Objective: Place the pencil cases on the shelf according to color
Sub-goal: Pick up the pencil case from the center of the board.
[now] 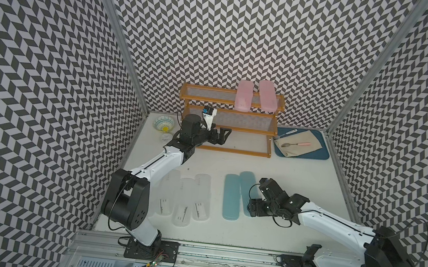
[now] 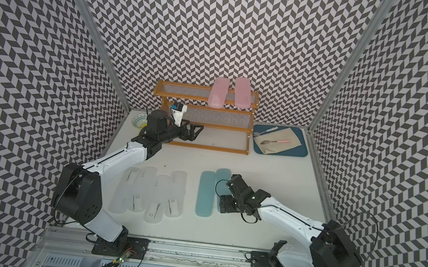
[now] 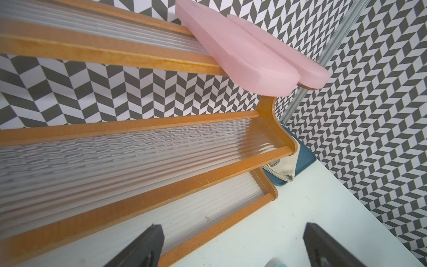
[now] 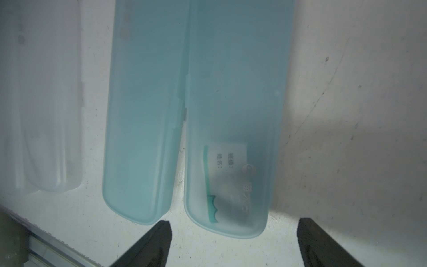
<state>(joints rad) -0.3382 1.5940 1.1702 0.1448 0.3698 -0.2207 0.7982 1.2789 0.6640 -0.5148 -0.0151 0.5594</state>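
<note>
Pink cases (image 1: 244, 96) lie on the shelf (image 1: 205, 99) at twelve o'clock; the left gripper (image 3: 233, 233) and right gripper (image 4: 234, 240) both have jaws apart.

Overhead pair plus wrists
Both top views share the desk (image 1: 298, 176) from above; left wrist close on the shelf (image 3: 138, 129), right on teal cases (image 4: 143, 115).

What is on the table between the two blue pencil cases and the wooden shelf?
Nothing. Both top views show only bare white table between the blue pencil cases and the shelf.
</note>
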